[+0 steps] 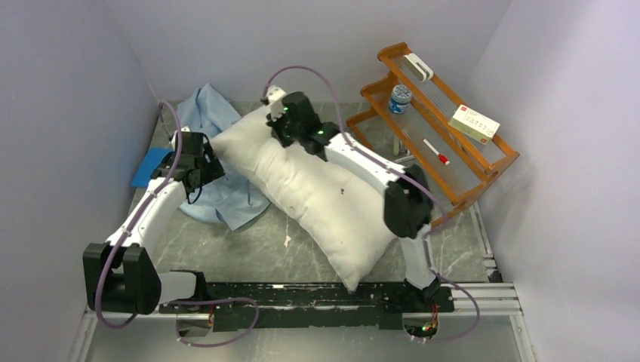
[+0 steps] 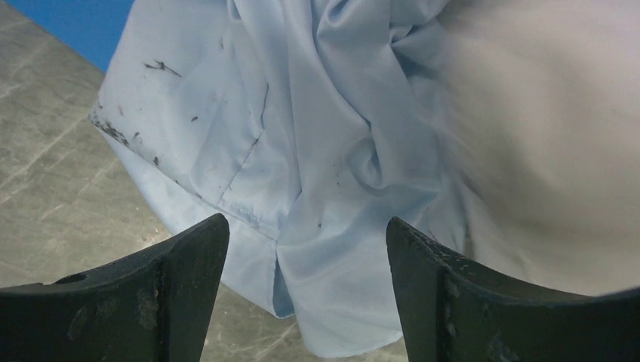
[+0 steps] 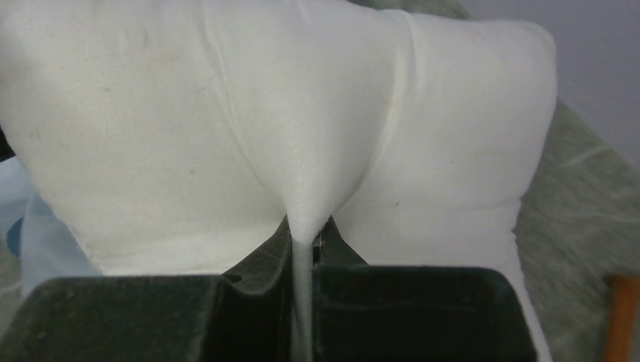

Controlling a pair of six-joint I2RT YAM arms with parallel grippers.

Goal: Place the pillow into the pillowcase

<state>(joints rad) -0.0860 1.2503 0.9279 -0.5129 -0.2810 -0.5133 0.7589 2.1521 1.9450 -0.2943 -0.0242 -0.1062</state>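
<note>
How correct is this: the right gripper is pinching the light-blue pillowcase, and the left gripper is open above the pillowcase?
Not fully. The right gripper is shut on a fold of the white pillow, not on the pillowcase; the right wrist view shows this. The left gripper is indeed open above the light-blue pillowcase.

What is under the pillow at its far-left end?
The pale-blue pillowcase sticks out from beneath the pillow along its left side. How far it runs underneath is hidden by the pillow.
</note>
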